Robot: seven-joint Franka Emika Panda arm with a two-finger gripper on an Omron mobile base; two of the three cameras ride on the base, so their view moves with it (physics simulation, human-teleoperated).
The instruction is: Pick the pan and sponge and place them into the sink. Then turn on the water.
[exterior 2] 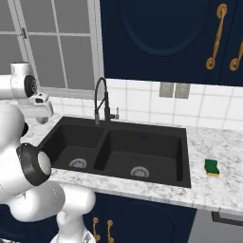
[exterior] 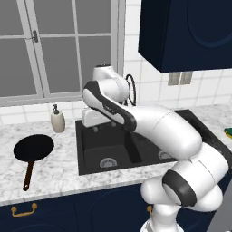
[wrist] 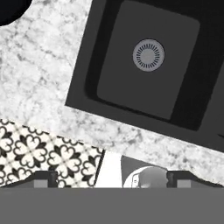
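Observation:
The black pan (exterior: 34,147) lies on the counter left of the sink (exterior: 97,156), its reddish-brown handle (exterior: 28,176) pointing toward the front edge. Its rim shows in the hand view's top-left corner (wrist: 9,9). The yellow-and-green sponge (exterior 2: 211,167) rests on the counter right of the sink (exterior 2: 185,156), also at the left base view's right edge (exterior: 228,132). My gripper (exterior: 96,126) hangs open and empty over the left basin's rear left part, fingertips (wrist: 43,177) wide apart. No blue stream falls from the faucet (exterior 2: 100,97).
A beige soap dispenser (exterior: 57,120) stands by the wall behind the pan. Dark blue wall cabinets (exterior: 186,31) hang above the counter's right part. A window (exterior: 59,45) sits behind the sink. Patterned floor tiles (wrist: 39,153) lie beyond the counter's front edge.

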